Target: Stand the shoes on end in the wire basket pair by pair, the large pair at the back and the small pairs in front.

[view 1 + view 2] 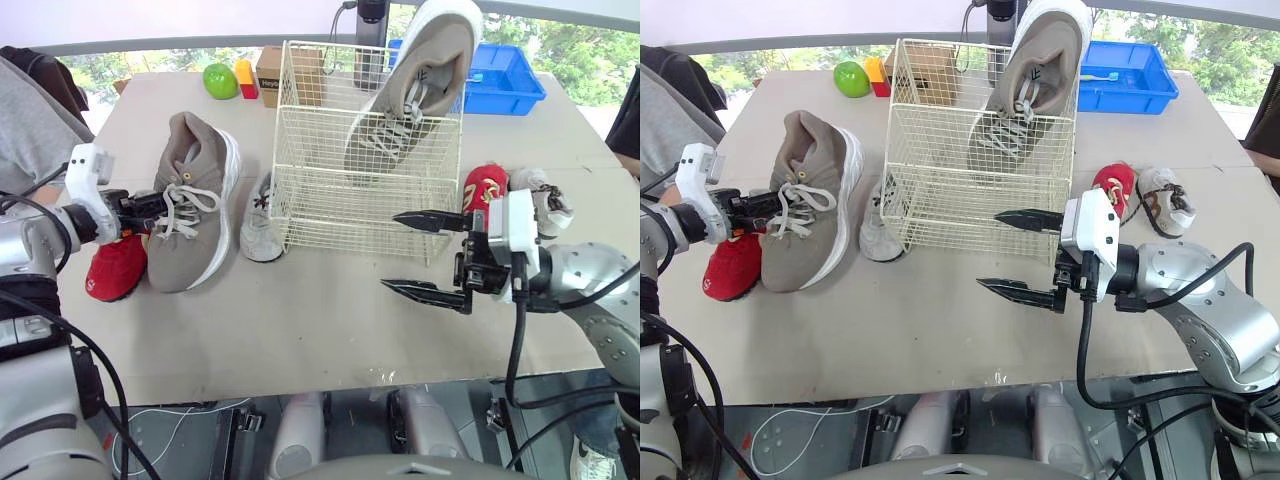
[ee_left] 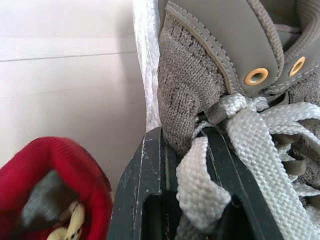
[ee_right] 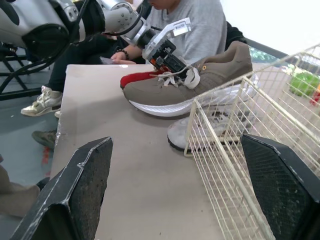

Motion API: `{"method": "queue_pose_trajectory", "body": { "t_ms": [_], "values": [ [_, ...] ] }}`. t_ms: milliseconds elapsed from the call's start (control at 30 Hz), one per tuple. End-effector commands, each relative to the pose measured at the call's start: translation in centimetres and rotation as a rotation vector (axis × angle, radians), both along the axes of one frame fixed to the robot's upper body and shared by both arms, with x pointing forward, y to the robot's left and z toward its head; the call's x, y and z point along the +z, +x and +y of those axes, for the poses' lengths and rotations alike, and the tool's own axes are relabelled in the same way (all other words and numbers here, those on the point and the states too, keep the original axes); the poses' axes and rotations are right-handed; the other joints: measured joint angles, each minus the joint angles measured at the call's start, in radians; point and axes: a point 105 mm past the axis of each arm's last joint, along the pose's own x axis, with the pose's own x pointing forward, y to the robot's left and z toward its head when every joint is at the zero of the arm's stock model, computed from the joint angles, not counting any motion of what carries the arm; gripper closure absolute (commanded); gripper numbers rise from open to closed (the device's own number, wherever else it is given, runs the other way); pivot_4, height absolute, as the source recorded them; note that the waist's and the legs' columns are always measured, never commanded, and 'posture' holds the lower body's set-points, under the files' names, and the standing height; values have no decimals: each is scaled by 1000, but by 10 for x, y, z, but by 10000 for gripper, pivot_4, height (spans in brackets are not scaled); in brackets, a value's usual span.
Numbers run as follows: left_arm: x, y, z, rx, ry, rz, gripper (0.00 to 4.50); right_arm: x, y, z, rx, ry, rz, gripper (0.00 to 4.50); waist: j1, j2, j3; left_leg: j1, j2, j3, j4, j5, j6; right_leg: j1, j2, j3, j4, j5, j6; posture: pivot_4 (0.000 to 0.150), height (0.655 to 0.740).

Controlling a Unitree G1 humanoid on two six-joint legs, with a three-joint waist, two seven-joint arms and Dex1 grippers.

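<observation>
While left gripper (image 1: 152, 207) clamps the grey shoe (image 1: 197, 250) beside the wire basket (image 1: 300, 200), right gripper (image 1: 425, 255) gapes wide before it.

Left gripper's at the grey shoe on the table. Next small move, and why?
Probably lift the grey shoe a little off the table. The left gripper is shut on its laces, the shoe rests beside the wire basket, and its mate already stands on end inside. The right gripper hangs open in front of the basket, holding nothing.
</observation>
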Motion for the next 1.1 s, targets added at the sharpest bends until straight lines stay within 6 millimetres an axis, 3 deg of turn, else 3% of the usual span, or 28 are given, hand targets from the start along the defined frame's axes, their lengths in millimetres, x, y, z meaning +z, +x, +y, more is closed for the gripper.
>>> {"method": "queue_pose_trajectory", "body": {
  "t_ms": [33, 133, 267, 367, 500, 733, 767, 933, 1100],
  "values": [
    [52, -1, -5, 12, -75, -163, 42581, 8, -3, 1, 18, 10, -57, 5771, 0, -2, 0, 0, 0, 0, 1, 0, 0, 0, 0, 0, 0, 0, 0, 1500, 7400],
    [60, -4, -6, 29, -142, -164, 42581, 9, -2, 0, 10, 12, -64, 5771, -2, -3, 0, 0, 0, 0, 1, 0, 0, 0, 0, 0, 1, 0, 0, 1500, 7400],
    [91, -6, -12, 33, -271, -241, 42581, 11, -2, 0, -5, 34, -65, 5771, -5, -3, 0, 0, -1, 0, 1, 0, 0, 0, 1, 0, 1, 0, 0, 1500, 7400],
    [115, -3, -31, -5, -298, -322, 42581, 13, 0, -2, -34, 53, -70, 5771, 0, -5, 1, -1, -1, -1, 3, 0, 0, 0, 1, -2, 2, 0, 0, 1500, 7400],
    [171, 6, -72, -18, -323, -544, 42581, 23, 8, -9, -134, 131, -96, 5771, 13, -6, 1, -2, -1, -1, 6, 0, 0, 1, 0, -2, 3, 0, 0, 1500, 7400],
    [240, 20, -133, 121, -339, -933, 42581, 37, 17, -24, -290, 212, -148, 5771, 19, -6, 1, -5, -3, -1, 11, 0, 0, 2, -1, -1, 3, 1, 1, 1500, 7400],
    [249, 22, -144, 159, -279, -1007, 42581, 39, 19, -28, -315, 224, -152, 5771, 20, -6, 1, -5, -3, -1, 11, 0, 0, 2, -1, -1, 3, 1, 1, 1500, 7400],
    [266, 24, -190, 187, -108, -1261, 42581, 41, 19, -34, -362, 219, -172, 5771, 18, -6, 1, -5, -4, -1, 10, 0, 0, 1, 1, -1, 2, 1, 1, 1500, 7400],
    [257, 22, -228, 159, 65, -1453, 42581, 43, 16, -34, -381, 211, -191, 5771, 18, -6, 1, -5, -4, 0, 10, 0, 0, 1, 2, -1, 1, 1, 1, 1500, 7400]
  ]
}}
